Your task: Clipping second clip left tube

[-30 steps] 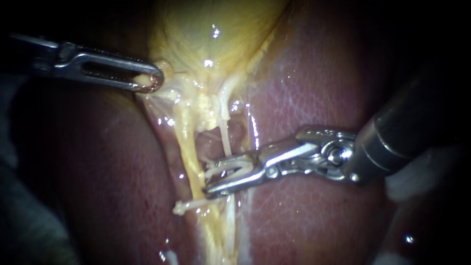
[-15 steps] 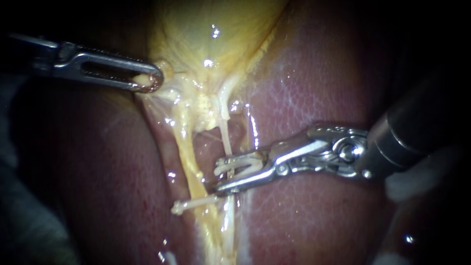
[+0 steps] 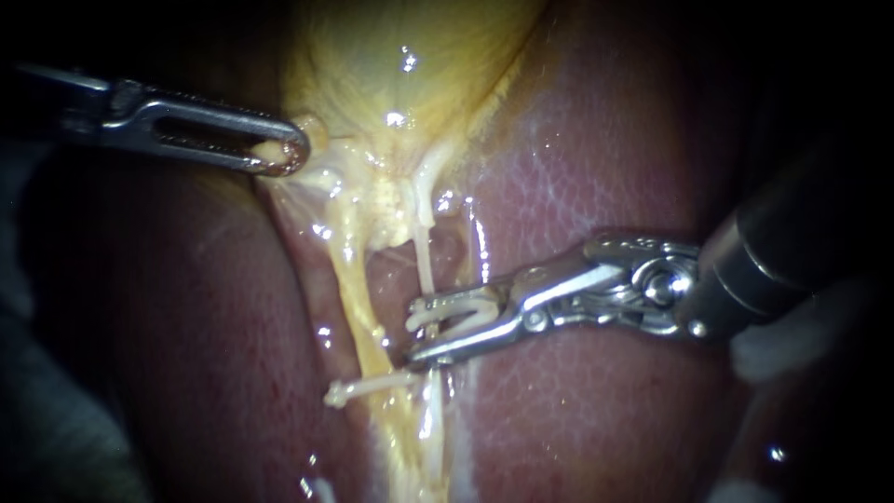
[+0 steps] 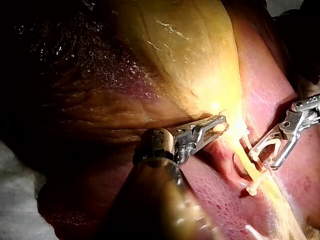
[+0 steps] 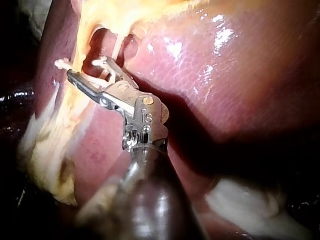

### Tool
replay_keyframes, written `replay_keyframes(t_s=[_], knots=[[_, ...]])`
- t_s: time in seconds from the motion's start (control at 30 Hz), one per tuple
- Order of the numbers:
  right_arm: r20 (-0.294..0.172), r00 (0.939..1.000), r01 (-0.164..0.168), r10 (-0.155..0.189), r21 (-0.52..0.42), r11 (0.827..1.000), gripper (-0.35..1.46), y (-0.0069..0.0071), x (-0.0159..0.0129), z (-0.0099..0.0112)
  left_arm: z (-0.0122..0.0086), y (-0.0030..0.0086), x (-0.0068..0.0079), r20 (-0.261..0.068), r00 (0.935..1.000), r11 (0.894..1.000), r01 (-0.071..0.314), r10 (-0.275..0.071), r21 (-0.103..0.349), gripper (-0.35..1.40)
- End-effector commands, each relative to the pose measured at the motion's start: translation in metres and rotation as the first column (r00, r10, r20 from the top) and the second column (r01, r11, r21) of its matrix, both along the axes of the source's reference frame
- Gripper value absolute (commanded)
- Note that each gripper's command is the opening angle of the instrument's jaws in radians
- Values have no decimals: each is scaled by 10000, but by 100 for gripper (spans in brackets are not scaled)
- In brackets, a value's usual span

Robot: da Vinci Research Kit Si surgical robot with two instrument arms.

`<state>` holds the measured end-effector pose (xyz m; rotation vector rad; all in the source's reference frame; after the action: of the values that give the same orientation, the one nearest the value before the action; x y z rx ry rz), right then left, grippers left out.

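Note:
My left instrument comes in from the left, its slotted jaws shut on a fold of tissue at the neck of the yellow gallbladder. It holds that fold out to the left. My right instrument carries a white clip between jaws that stand wide apart. A thin pale tube runs down between those jaws. The broader yellow left tube lies just beyond the jaw tips. Lower down, another white clip sits across the yellow tube. The right wrist view shows the same jaws at the tubes.
Wet pink liver lies on both sides of the tubes and under my right instrument's shaft. A dark hollow opens between the two tubes. In the left wrist view, my right instrument stands just beyond the left instrument's jaws.
My right instrument has drawn back a little to the right, so its jaw tips no longer reach over the yellow tube. The left instrument has held still.

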<state>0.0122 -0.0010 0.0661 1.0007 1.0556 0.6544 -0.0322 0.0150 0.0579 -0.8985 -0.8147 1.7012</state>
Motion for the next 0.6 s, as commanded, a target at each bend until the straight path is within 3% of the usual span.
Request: replay_keyframes(t_s=[0.03, 0.27, 0.6], knots=[[-26, 10000, -56, 56, 2, 10000, 44, -2, 3, 2, 0, 0, 0, 0, 10000, 10000, 1, -1, 0, -35], [-92, 9998, -201, 201, -26, 9998, 45, -10, 19, 6, 0, 0, 0, 0, 10000, 10000, 2, -2, 0, -35], [-691, 9969, -359, 374, 224, 9991, 46, -12, 31, 5, 0, 0, 0, 0, 10000, 10000, 2, -2, 0, -35]])
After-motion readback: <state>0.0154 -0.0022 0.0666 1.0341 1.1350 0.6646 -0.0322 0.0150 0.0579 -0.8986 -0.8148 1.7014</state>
